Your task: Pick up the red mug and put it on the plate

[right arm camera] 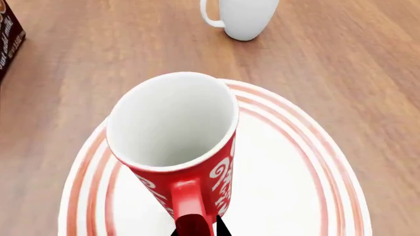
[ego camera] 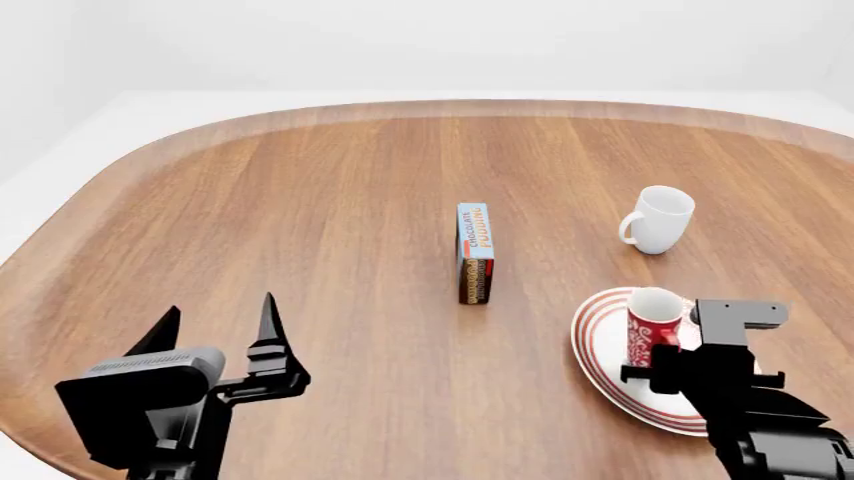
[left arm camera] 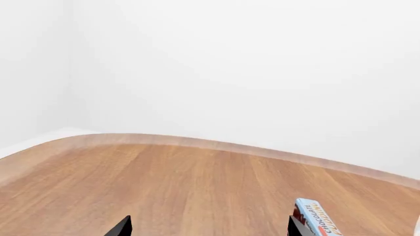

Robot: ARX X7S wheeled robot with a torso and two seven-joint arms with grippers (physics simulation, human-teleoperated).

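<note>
1. Right wrist view: right claw shows only as a dark tip just behind the handle of the red mug; whether it pinches the handle or has let go — cannot tell.
2. Red mug stands upright inside the ringed rim of the plate, white interior facing up, handle toward the claw. Head view agrees: red mug on the plate, right claw close against it.
3. Left claw spread wide, fingers pointing up the bench, well apart from everything. Left wrist view shows its two tips over bare wood.
4. Step in hand, by my reading: placement, at or near release. Mug appears seated on the plate.
5. Next move calls for the claw to part fully, then back straight away without catching the handle and tipping the mug.
6. Bystanders: white mug beyond the plate; chocolate box on edge mid-bench. Neither near the retreat path.
</note>
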